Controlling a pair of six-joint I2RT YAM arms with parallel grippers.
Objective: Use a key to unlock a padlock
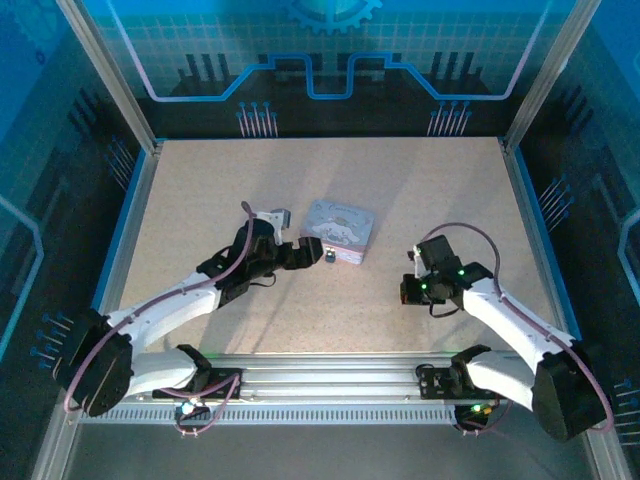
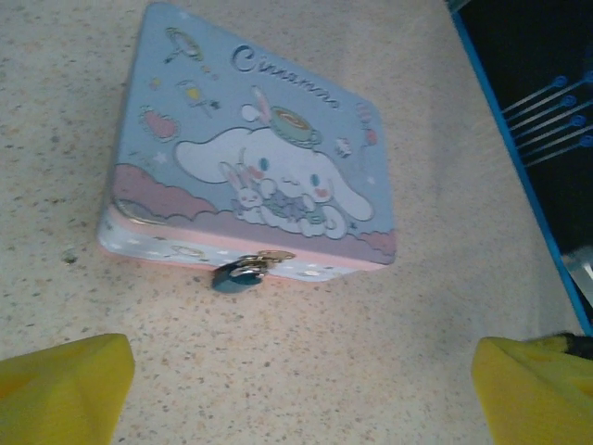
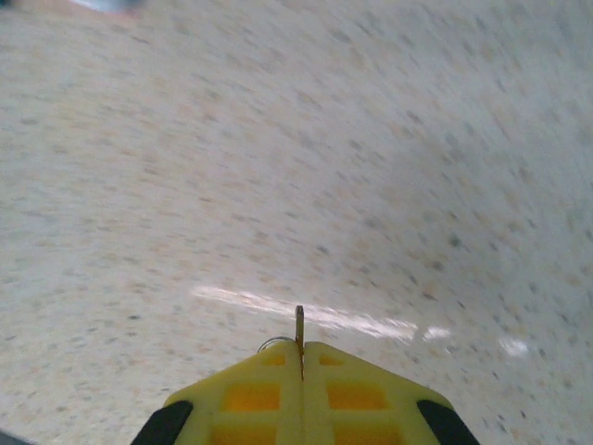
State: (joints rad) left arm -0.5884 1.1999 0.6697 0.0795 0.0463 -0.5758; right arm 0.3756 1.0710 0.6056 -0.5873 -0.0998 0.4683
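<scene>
On the left, the left end effector (image 1: 310,255) stood released, its two yellow fingertips (image 2: 57,389) spread wide with nothing between them. Just ahead of it, about in the middle of that gap, was the padlock (image 2: 239,275). It hung from the clasp (image 2: 271,255) of the lilac tin (image 2: 259,148), on the side wall that faced this end effector, and it sat low, near the surface (image 1: 250,180).

Further right, across a bare stretch of surface, the right end effector (image 3: 301,371) was clenched on the key (image 3: 299,324). The thin blade stood on its edge and stuck straight forward out of the closed fingertips, so its long axis ran along the direction in which this end effector pointed.

From above, the padlock lay to the left of the right end effector and well apart from it, but just beside the left one. I judged the left arm better placed to steady the lock. The right arm would need to carry the key leftwards and bring the blade in line with the keyhole. I could not tell which way the keyhole faced, because the keyhole could not be made out in any view.
</scene>
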